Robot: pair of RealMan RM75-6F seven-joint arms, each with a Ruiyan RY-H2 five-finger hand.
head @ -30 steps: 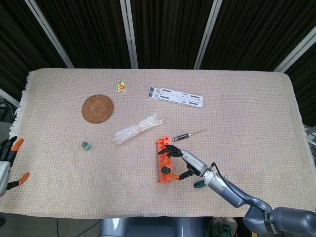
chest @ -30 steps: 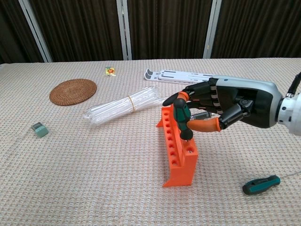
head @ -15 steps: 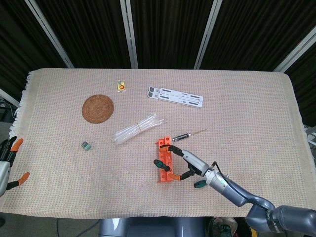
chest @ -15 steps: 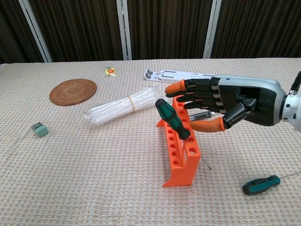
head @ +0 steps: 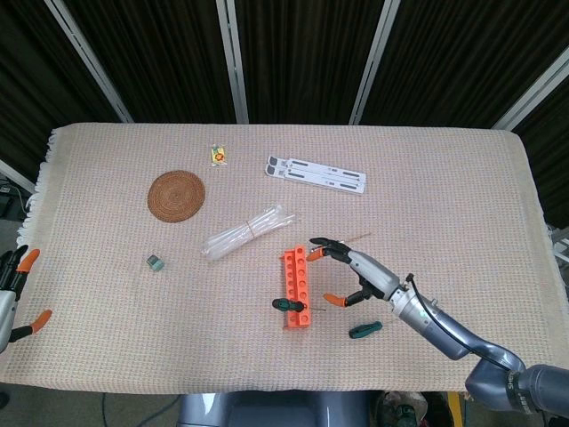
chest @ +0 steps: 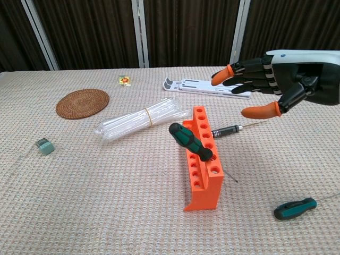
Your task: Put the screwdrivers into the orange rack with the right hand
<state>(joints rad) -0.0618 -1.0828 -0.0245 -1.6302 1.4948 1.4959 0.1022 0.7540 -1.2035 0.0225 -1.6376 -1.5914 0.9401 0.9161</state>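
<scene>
The orange rack (head: 296,288) (chest: 203,159) stands mid-table. A green-handled screwdriver (chest: 190,142) (head: 287,304) sits tilted in a hole near its front end, tip poking out the right side. My right hand (chest: 279,84) (head: 351,269) hovers open above and to the right of the rack, holding nothing. A slim black screwdriver (chest: 232,128) (head: 341,241) lies flat just right of the rack's far end. Another green-handled screwdriver (chest: 295,208) (head: 364,329) lies on the cloth at front right. My left hand (head: 16,294) shows only at the left edge, above the table.
A bundle of clear tubes (chest: 142,120) lies left of the rack. Also on the cloth are a round woven coaster (chest: 82,102), a white folding stand (chest: 204,86), a small green block (chest: 45,146) and a tiny packet (chest: 124,80).
My right hand let go of the green-handled screwdriver, which stays tilted in the rack. The hand opened, rose and drew back to the right.
</scene>
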